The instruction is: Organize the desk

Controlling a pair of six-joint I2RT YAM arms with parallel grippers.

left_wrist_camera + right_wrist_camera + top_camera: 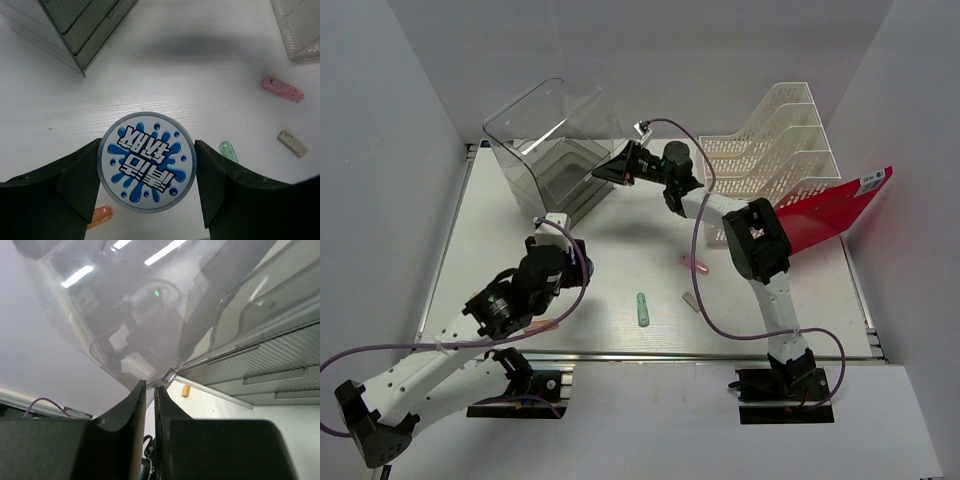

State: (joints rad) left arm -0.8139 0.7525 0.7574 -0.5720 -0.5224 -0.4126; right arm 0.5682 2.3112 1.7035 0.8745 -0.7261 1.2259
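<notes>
While right fingers (pixel 125 410) pinch the wall of the clear drawer box (pixel 150 315), we hold the round disc (pixel 146 162) squarely between left fingers (pixel 60 190), tilted.

**The desk** (pixel 620 275), a broad white rectangular tabletop with a faint wood grain, is lying flat and level beneath the overhead camera, stretching across most of the view. A silver metal rail (pixel 670 354) is running along its near edge, and soft shadows are falling across its matte surface.
</notes>
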